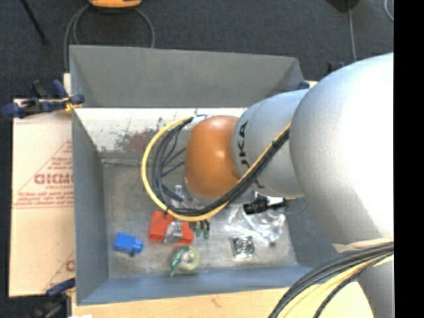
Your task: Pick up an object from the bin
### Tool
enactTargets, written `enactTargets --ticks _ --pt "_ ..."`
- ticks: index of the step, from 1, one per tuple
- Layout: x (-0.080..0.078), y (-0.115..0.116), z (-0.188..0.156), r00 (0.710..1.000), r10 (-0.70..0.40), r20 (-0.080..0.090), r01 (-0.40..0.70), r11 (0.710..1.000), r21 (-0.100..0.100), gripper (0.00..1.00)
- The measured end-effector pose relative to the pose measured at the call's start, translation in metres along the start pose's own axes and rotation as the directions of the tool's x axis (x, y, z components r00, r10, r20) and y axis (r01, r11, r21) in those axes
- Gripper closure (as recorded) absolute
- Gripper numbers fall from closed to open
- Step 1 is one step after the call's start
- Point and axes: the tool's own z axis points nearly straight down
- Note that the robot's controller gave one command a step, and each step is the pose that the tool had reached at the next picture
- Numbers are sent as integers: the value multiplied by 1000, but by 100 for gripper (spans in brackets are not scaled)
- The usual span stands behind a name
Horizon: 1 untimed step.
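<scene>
Although the gripper (176, 230) is seen at an orange-red block (158, 225), lower centre, nothing is lifted yet; its grip cannot be told.

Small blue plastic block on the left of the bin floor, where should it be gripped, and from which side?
Probably across the narrow width of the small blue plastic block, coming straight down from above: it lies flat and alone on the grey metal bin's floor, apart from the orange block.

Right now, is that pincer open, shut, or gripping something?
Pincer: cannot be told. It is low in the bin, right by an orange-red block.
</scene>
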Motion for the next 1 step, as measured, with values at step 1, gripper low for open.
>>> enactTargets --ticks 1 --pt "-13 -7 -144 1000 22 9 -22 1000 -2 100"
